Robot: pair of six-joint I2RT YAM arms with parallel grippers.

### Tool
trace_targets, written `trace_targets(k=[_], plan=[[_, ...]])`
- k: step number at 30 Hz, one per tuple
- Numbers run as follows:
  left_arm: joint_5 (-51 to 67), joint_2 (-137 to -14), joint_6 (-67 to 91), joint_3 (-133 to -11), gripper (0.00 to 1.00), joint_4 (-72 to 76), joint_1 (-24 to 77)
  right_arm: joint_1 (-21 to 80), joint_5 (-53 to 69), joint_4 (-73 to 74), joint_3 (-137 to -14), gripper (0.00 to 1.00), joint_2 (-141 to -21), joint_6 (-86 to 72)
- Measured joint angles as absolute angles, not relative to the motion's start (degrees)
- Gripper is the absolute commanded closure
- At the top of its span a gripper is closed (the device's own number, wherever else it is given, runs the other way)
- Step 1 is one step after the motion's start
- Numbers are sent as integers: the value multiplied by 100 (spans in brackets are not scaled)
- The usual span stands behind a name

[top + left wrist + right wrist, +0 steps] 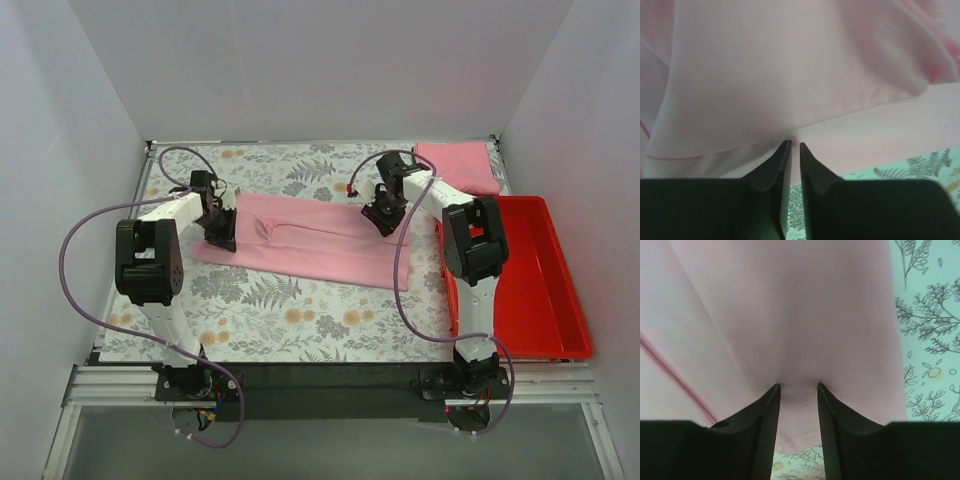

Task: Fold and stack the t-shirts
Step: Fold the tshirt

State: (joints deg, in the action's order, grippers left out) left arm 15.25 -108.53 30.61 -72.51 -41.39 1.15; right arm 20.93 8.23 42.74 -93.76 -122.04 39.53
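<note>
Well left of the red tray (535,270), my left claw (222,238) is empty just over the end of the long t-shirt (320,245), I judge to grip that edge for the next fold. The shirt lies in a narrow strip on the tabletop (300,310), running towards the tray. Nearer the tray, my right claw (385,218) sits at the shirt's other end, jaws apart around a pucker of cloth; I cannot tell whether it grips. Just beyond the tray's far-left corner rests a folded t-shirt (458,165), probably the start of the stack. I count two t-shirts, two claws and one tray.
</note>
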Motion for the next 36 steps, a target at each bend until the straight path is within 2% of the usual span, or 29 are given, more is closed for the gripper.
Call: trace_targets(k=[4,10,17,25,36], plan=[[2102,-10818,2661,-7559,75,-4261,93,2099,930,4442,-9323,52,-12068,3970],[2412,-10962,2270,-8936,69,-4353,97,2097,1273,4794,-9268,53,-11478,4042],[2388,-12038,2099,-10217,64,-4327,95,2097,1559,5153,-8757,53,-11174,4272],[2134,-12908,1946,-10519,63,-4442,93,2097,1557,5476,-8289,50,-11181,4506],[1973,-12967,1879,-10519,60,-4453,93,2062,1553,5577,-8031,50,-11183,4615]])
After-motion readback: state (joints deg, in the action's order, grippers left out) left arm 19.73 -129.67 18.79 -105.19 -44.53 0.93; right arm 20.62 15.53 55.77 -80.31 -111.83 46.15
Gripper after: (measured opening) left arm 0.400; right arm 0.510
